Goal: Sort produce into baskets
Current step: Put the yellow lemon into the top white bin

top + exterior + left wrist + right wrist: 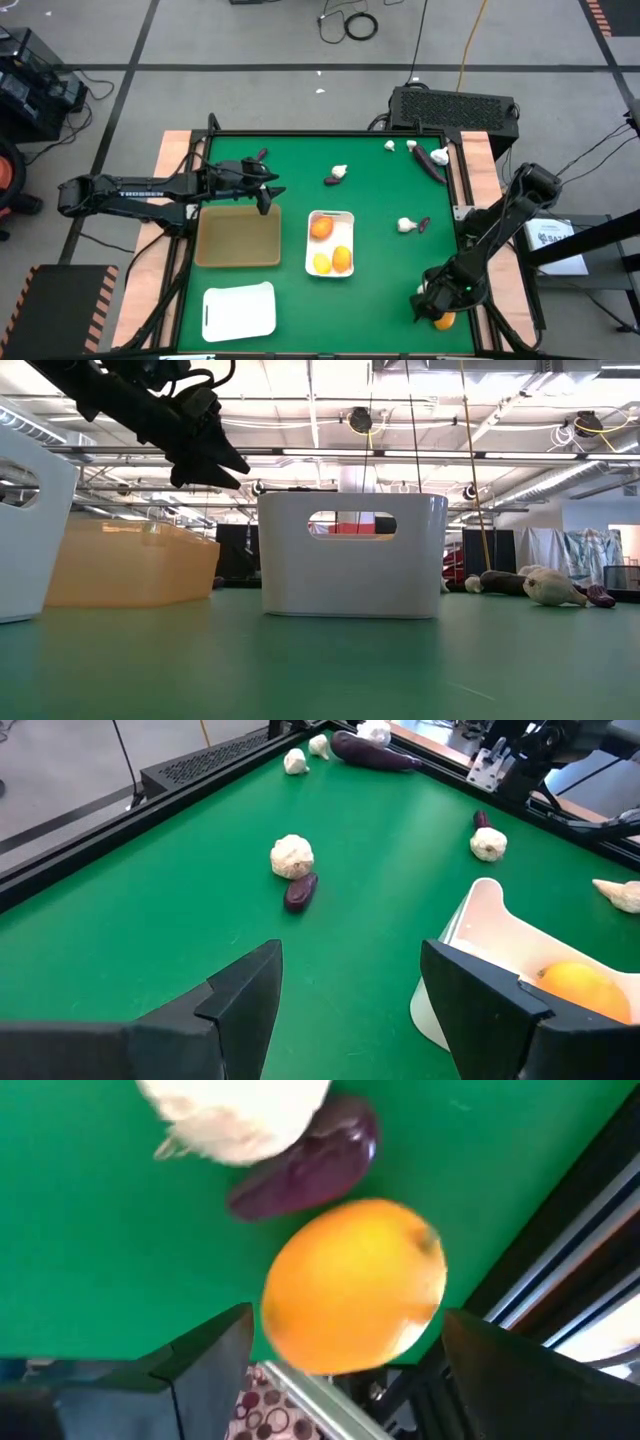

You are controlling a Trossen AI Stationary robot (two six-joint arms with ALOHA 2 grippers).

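Right gripper (437, 308) sits at the bench's near right corner, fingers spread wide either side of a round orange citrus fruit (355, 1285), not yet closed on it; looks lined up for a grab. Just beside that fruit lie a whitish garlic bulb (235, 1115) and a small dark purple vegetable (310, 1165). Left gripper (268, 190) hovers over the tan square plastic basket (238, 237), jaws apart and empty, likely waiting. The white rounded basket (330, 243) at bench centre holds three orange fruits; the second white basket (239, 311) by the near edge looks empty. More garlic and purple vegetables remain scattered toward the far right corner.
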